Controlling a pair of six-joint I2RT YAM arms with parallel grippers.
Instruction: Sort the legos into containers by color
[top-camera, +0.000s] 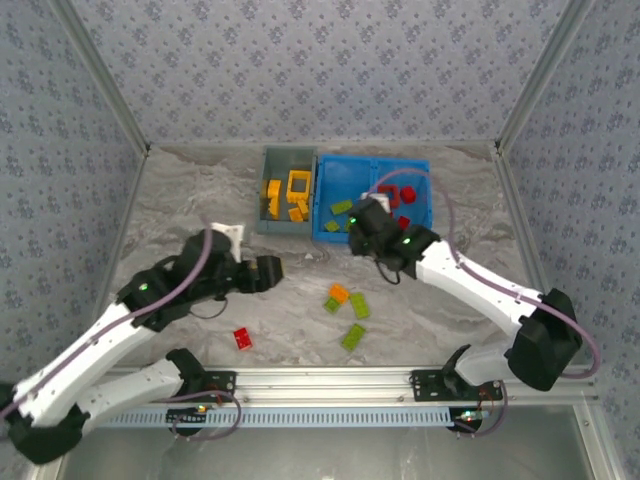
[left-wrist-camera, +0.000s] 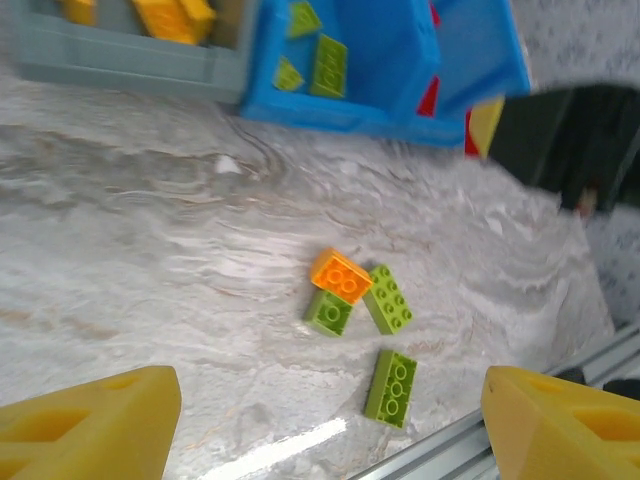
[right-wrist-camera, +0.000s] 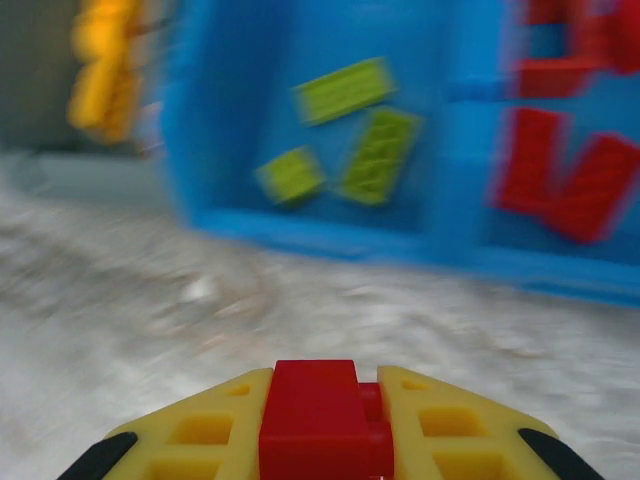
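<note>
1. Top view. The metal rail (top-camera: 320, 380) carrying both arm bases runs along the near edge of the marbled table (top-camera: 190, 200). Just beyond it, left of centre, lies a lone red brick (top-camera: 242, 339). To its right, an orange brick (top-camera: 338, 293) and three green bricks (top-camera: 352, 337) form a loose group. The left gripper (top-camera: 275, 270) hangs over bare table, farther out than the lone red brick. At the far side the grey bin (top-camera: 285, 228) holds yellow pieces (top-camera: 298, 183). Just beside it on the right, the blue bin (top-camera: 330, 238) has green pieces (top-camera: 343, 207) in its left compartment and red pieces (top-camera: 400, 195) in its right. The right gripper (top-camera: 358, 215) is at the blue bin's near wall.

2. Left wrist view. The left fingers (left-wrist-camera: 90, 425), yellow, stand at the near corners, wide apart with nothing between them, so the left gripper is open. Past them, the orange brick touches a small green one on its near side. A longer green brick touches that pair on the right, and another green brick lies nearer, apart. Both bins stand at the far edge.

3. Right wrist view. Nearest, the right fingers (right-wrist-camera: 440, 420) are clamped on a red brick (right-wrist-camera: 315, 415) that sits squarely between them. Beyond a blurred strip of table stands the blue bin, with three green pieces in the left compartment and red ones in the right. The grey bin is a blur at far left.
</note>
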